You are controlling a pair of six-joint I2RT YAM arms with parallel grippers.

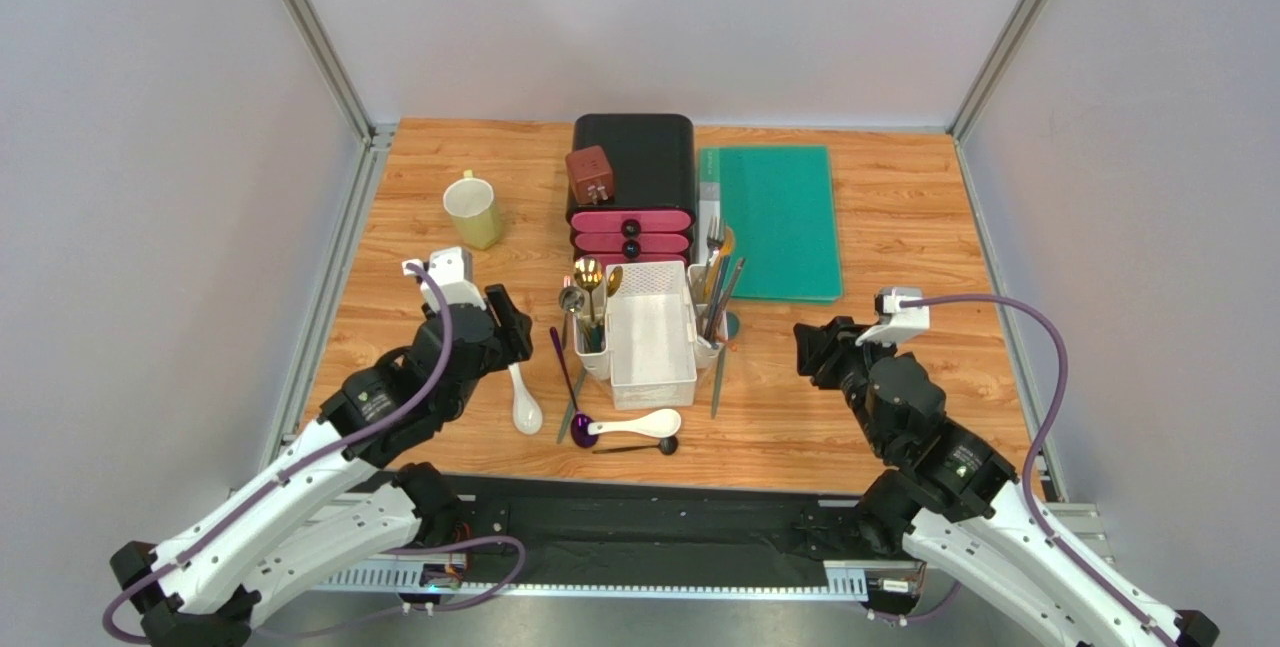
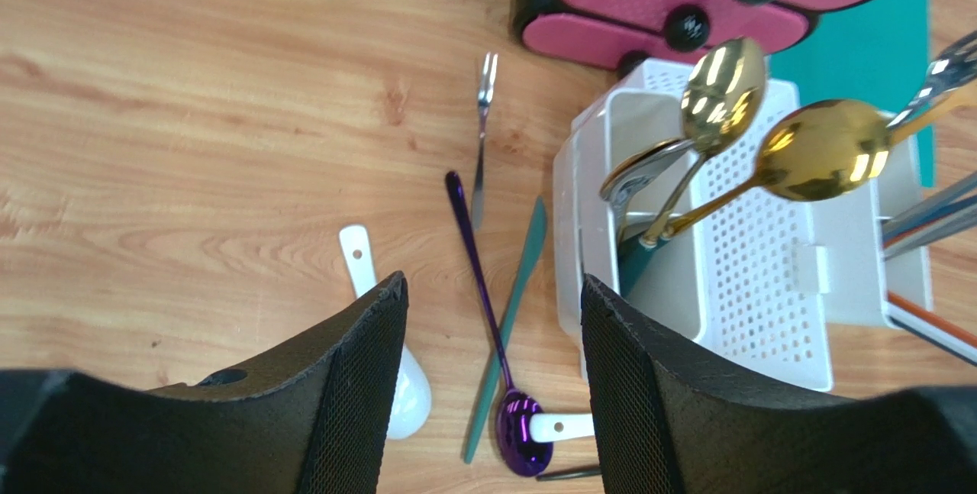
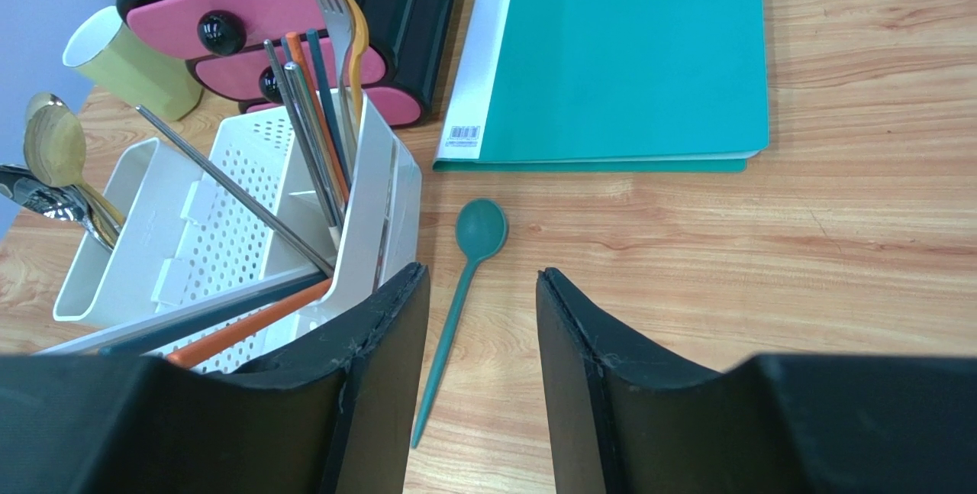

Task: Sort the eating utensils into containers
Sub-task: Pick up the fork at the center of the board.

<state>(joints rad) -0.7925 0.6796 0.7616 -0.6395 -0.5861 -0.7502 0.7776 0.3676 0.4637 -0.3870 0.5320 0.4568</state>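
The left fingers (image 2: 367, 391) are hovering spread wide and holding nothing above the bench (image 1: 403, 235), with a white ceramic soup spoon (image 1: 525, 404) and a purple spoon (image 1: 573, 386) lying below them; the white caddy (image 1: 651, 362) is standing mid-bench, with gold spoons (image 1: 591, 278) leaning in its left side bin and chopsticks (image 3: 307, 116) in its right one. The right fingers (image 3: 373, 391) are hanging open and empty over a teal spoon (image 3: 461, 276) lying just right of the caddy.

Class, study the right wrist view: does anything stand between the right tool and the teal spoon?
Nothing visible does. The teal spoon lies on bare wood just ahead of the open right tool; the white caddy stands off to its left.
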